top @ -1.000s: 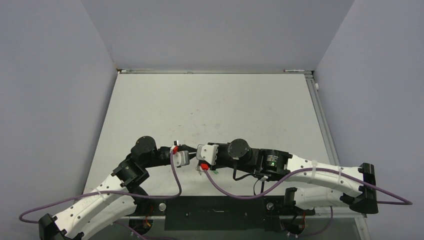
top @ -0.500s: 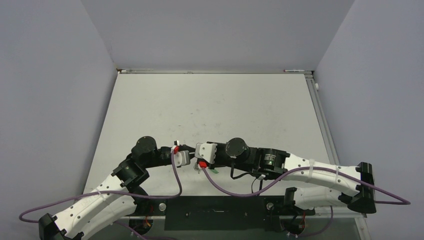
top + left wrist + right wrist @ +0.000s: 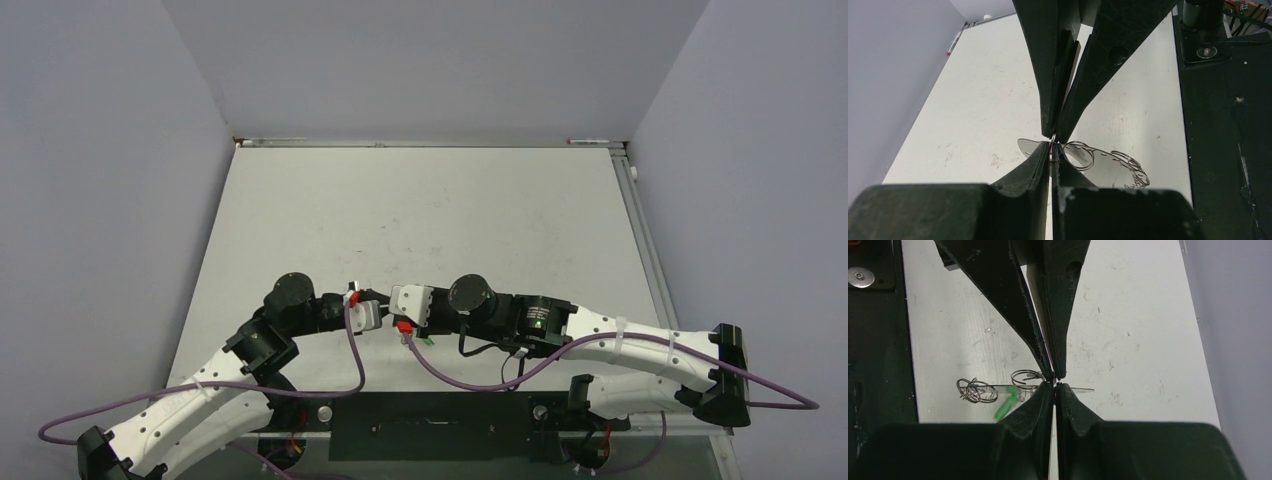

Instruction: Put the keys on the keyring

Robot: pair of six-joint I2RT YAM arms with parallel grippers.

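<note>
Your left end effector point(image 3: 1052, 151) is clenched on the keyring point(image 3: 1100, 159) wire, probably to steady it for threading. Right end effector point(image 3: 1054, 389) is clenched nose-to-nose with it; can't tell what it pinches.

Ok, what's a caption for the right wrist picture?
The left gripper and right gripper meet tip to tip, shut on the keyring, green tag close by.
</note>
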